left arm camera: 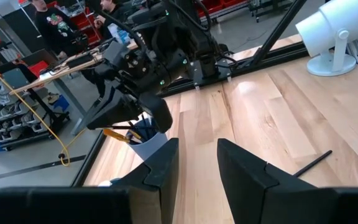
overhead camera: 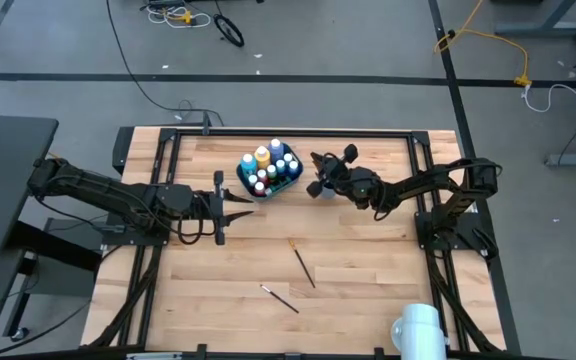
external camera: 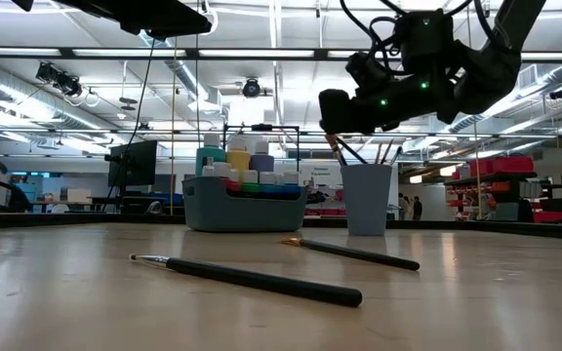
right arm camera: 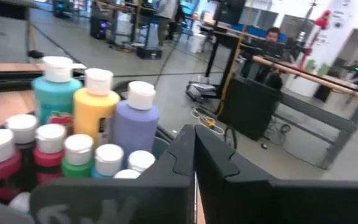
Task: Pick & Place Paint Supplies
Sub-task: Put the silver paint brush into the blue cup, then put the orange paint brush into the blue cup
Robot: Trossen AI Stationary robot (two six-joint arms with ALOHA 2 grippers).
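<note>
Bright, even overhead strip lighting, soft shadows on the table (overhead camera: 368, 270), blurred near fingers (right arm camera: 185, 155) in wrist views.

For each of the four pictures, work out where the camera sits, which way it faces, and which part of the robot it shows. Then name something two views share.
High view: overhead, facing down on the table; both arms show.
Low view: table height, facing the teal bin and cup; right gripper above.
Left wrist view: behind the left gripper, facing the right arm.
Right wrist view: behind the shut right gripper, facing the paint bottles.
Shared: two paintbrushes.
</note>
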